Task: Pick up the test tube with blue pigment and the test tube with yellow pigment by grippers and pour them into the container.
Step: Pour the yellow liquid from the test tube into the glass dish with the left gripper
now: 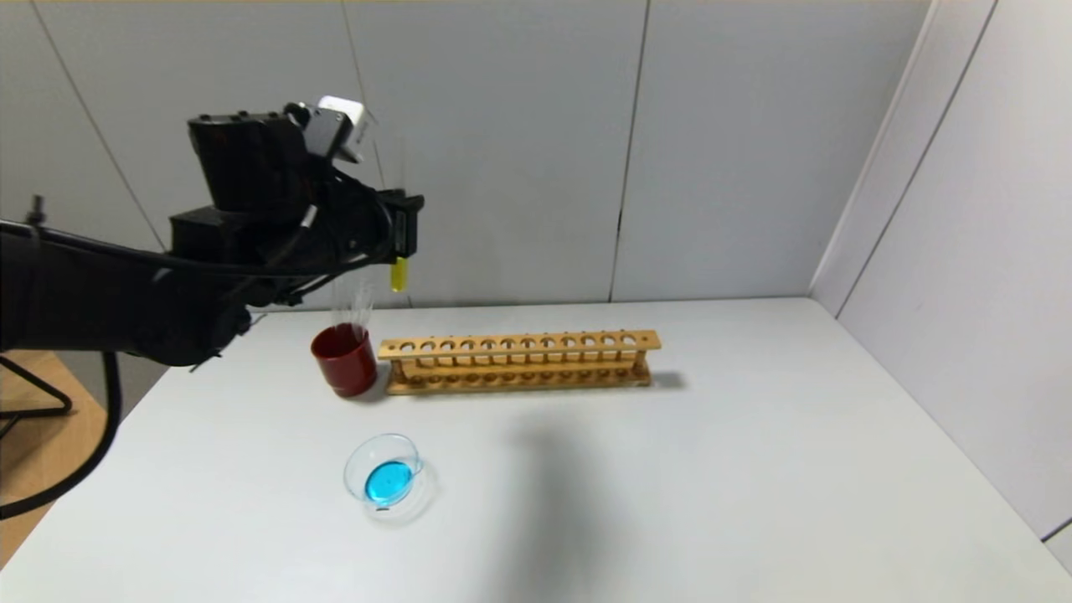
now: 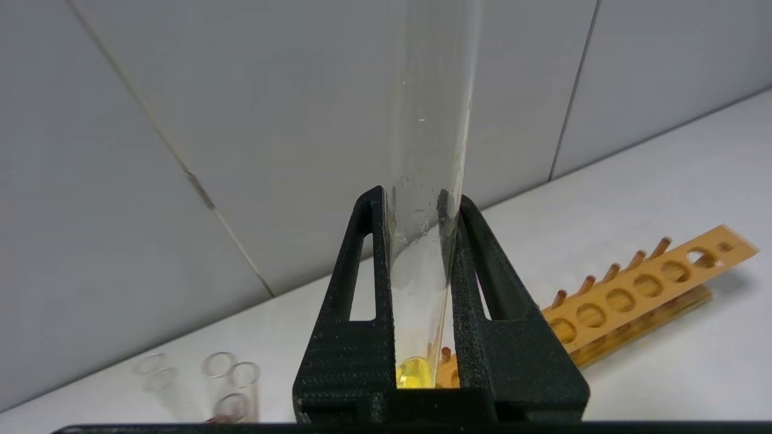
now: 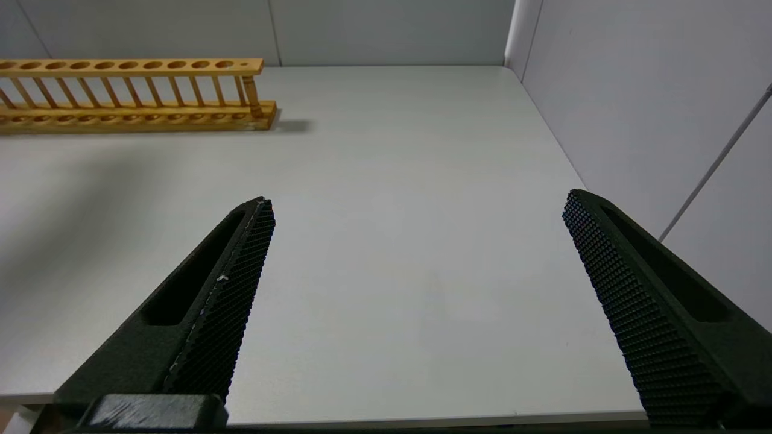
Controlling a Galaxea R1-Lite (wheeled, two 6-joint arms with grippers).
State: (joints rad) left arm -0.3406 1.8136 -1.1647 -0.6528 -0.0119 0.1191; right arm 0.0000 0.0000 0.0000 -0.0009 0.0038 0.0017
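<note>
My left gripper [image 1: 404, 224] hangs high over the table's far left, above the red cup, and is shut on the test tube with yellow pigment [image 1: 399, 275]. The tube stands nearly upright, its yellow base below the fingers. In the left wrist view the black fingers [image 2: 368, 265] press both sides of the glass tube [image 2: 428, 120]. The container [image 1: 357, 466], a low clear glass dish, sits near the table's front left with blue liquid in it. The test tube with blue pigment is out of view. My right gripper [image 3: 419, 199] is open over bare table and does not show in the head view.
A dark red cup [image 1: 345, 362] holding several clear tubes [image 2: 229, 374] stands left of a long wooden tube rack [image 1: 519, 360] with its holes vacant. Grey wall panels close the back and right sides. The table's left edge lies under my left arm.
</note>
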